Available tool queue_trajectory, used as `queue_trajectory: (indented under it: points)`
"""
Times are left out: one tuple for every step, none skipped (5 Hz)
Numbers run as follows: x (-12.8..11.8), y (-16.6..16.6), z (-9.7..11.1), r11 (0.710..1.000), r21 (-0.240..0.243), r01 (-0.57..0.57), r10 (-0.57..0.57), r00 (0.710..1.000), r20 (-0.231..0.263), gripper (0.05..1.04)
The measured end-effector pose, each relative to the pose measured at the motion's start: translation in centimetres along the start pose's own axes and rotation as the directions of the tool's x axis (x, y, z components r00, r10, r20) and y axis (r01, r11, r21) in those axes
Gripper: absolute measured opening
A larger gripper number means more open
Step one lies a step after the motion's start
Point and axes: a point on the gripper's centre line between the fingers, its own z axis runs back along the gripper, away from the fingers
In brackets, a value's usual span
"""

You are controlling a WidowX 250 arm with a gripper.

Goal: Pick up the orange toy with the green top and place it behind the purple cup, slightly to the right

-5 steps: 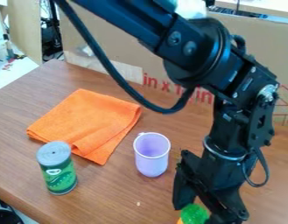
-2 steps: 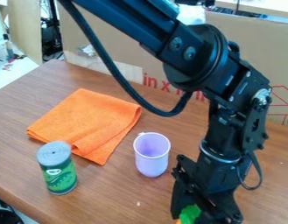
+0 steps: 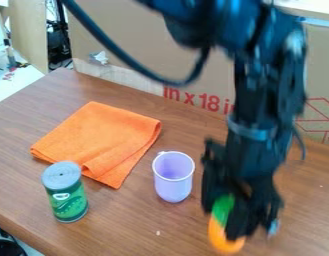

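The black gripper (image 3: 235, 232) hangs at the lower right, shut on an orange toy with a green top (image 3: 223, 237), perhaps a toy carrot. The toy's orange end points down beside the fingers. Left of the gripper stands an upright light purple cup (image 3: 173, 186), with a small handle at its rim. A green can (image 3: 68, 201) with a grey lid is upright at the lower left. Behind the can and cup lies a folded orange cloth (image 3: 103, 137).
The brown wooden table (image 3: 146, 220) has its front edge at the lower left. A cardboard sheet (image 3: 126, 45) stands along the back. The arm and its black cable hang over the table's right half.
The gripper has risen with the toy in it, and more of the toy's orange part shows. The arm's upper links have moved up. Cup, can and cloth have stayed put.
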Motion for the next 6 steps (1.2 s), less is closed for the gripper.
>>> queue_trajectory:
  points:
    - [0.9,1.2,2.8,1.000,0.013,0.002,-0.003,0.998,0.059,0.640]
    - [2.3,3.6,5.3,0.999,0.023,-0.023,0.020,0.994,0.106,0.640]
    - [3.8,5.9,5.8,0.999,0.040,-0.012,0.008,0.995,0.096,0.640]
    - [4.9,8.5,4.8,0.999,0.034,-0.018,0.015,0.997,0.077,0.640]
    - [5.3,10.3,3.0,0.999,0.041,-0.026,0.025,0.999,0.033,0.640]
    - [6.3,11.5,1.4,0.998,0.058,-0.020,0.019,1.000,0.016,0.640]
